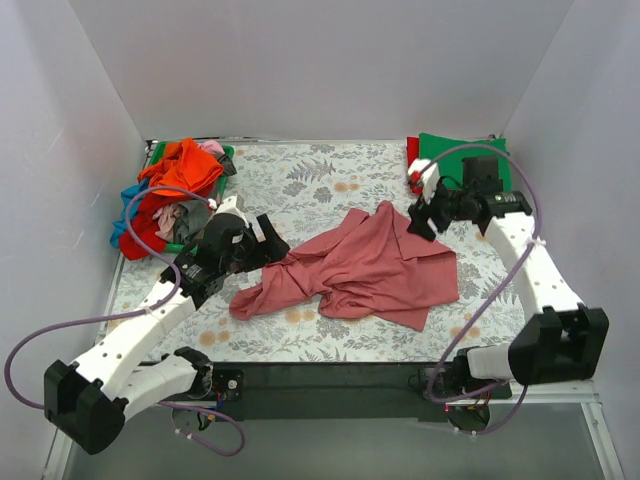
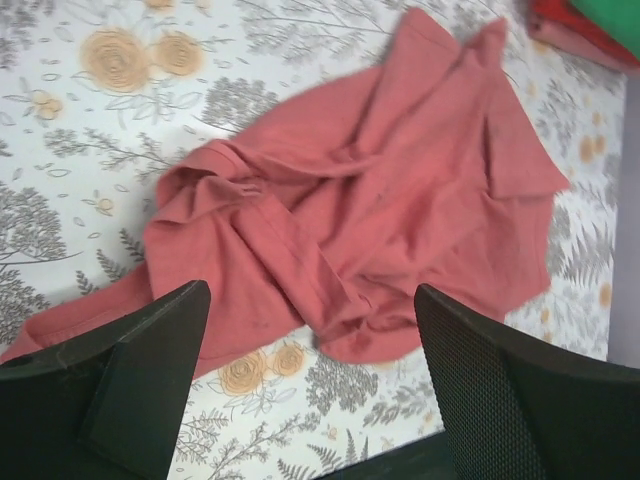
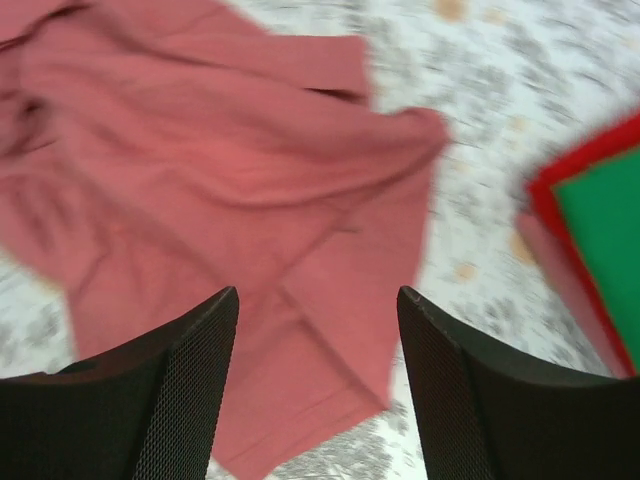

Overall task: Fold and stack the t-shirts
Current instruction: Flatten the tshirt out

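A dusty-rose t-shirt (image 1: 365, 265) lies crumpled in the middle of the floral table cover; it also shows in the left wrist view (image 2: 380, 190) and the right wrist view (image 3: 220, 170). My left gripper (image 1: 270, 238) hovers open and empty above its left end, fingers (image 2: 150, 360) spread wide. My right gripper (image 1: 425, 222) hovers open and empty above the shirt's upper right corner. A folded stack with a green shirt (image 1: 470, 158) over a red one (image 1: 412, 152) sits at the back right. A heap of orange (image 1: 185, 165), red, blue and pink shirts lies at the back left.
The table has a floral-and-fern cover (image 1: 300, 180). White walls close in the back and both sides. The heap at the back left sits in a green basket (image 1: 228, 160). A black strip (image 1: 330, 380) runs along the near edge between the arm bases.
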Motion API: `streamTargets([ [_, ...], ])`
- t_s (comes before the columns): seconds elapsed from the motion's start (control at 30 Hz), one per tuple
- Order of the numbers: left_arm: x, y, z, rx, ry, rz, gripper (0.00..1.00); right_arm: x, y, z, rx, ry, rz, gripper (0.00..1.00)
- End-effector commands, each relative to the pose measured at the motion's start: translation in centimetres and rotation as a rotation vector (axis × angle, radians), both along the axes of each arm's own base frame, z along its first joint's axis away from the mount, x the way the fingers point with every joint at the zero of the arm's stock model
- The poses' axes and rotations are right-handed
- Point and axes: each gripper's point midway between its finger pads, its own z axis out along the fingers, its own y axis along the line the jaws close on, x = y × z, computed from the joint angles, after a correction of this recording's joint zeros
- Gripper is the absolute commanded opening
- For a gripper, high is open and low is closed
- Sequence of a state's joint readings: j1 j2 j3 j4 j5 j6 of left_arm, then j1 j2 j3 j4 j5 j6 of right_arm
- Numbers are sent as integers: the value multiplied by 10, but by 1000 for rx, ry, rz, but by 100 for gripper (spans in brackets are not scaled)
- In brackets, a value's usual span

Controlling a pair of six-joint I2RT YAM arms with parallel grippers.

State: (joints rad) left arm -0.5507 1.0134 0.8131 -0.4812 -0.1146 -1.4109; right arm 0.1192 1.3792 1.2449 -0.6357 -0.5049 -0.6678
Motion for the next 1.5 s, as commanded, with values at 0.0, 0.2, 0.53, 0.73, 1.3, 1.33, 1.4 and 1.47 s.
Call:
streamTargets([
  [0.0,-27,-21,-10,-20,26,-237,81,-119,49,-29,84,151,458,70],
  [0.2,11,-44,-32,185,-3,-476,72,-172,63,-66,58,166,605,71],
  [0.53,51,-82,-77,420,-107,-902,65,-184,52,-80,216,116,552,73],
  [0.73,58,-92,-119,581,-56,-931,64,-172,44,-77,280,109,494,73],
  [1.3,137,-79,-77,667,-131,-515,0,-175,42,-80,289,104,489,73],
  [1.33,146,-73,-70,634,-129,-481,0,-175,41,-80,288,106,489,73],
  [1.4,160,-55,-66,512,-84,-383,0,-176,41,-81,287,107,490,73],
  [1.47,180,-36,-61,395,-46,-282,0,-177,41,-82,285,105,493,73],
])
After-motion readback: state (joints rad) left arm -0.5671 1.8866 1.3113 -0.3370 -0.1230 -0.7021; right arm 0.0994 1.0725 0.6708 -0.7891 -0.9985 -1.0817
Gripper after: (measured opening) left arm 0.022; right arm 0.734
